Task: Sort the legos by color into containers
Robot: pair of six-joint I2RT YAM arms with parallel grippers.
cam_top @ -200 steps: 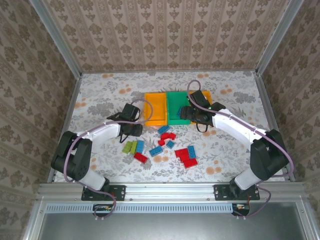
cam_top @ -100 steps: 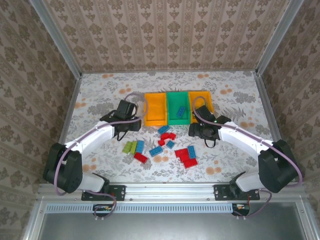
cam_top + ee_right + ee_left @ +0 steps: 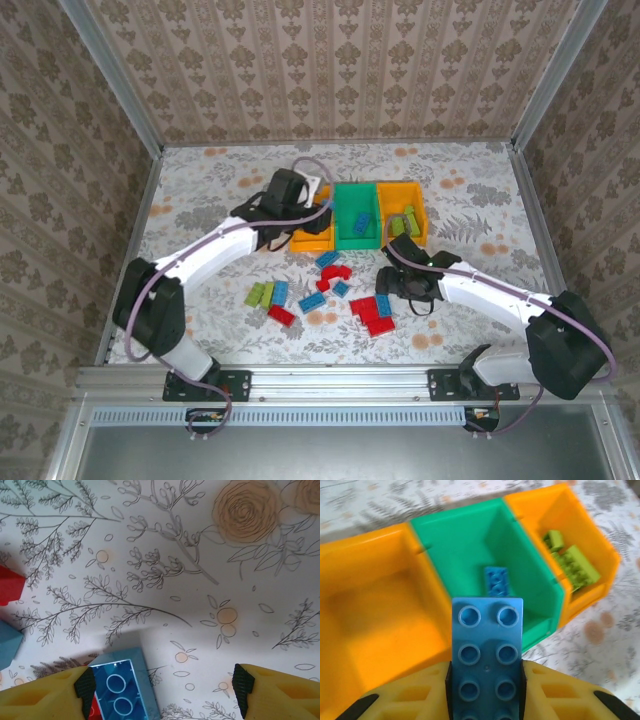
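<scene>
While its left gripper (image 3: 486,692) clamps the held blue brick (image 3: 487,645) by its long sides above the left orange bin, a sorted blue brick (image 3: 496,581) lies inside the green bin and lime bricks (image 3: 575,567) fill the right orange bin (image 3: 585,537). Released early, the brick could clip the rim or drop into the left orange bin (image 3: 365,565). The right gripper (image 3: 165,685), jaws apart, hovers by a loose blue brick (image 3: 122,687) among scattered legos (image 3: 372,314) on a floral tablecloth (image 3: 200,180), walled in damask paper (image 3: 330,70).

Wear white shells (image 3: 212,256) over black joints (image 3: 150,312), trail lilac cables (image 3: 305,161), stand on black plates (image 3: 216,383) bolted to the aluminium rail (image 3: 330,379), end in yellow fingers (image 3: 560,692) with black pads (image 3: 85,682).
</scene>
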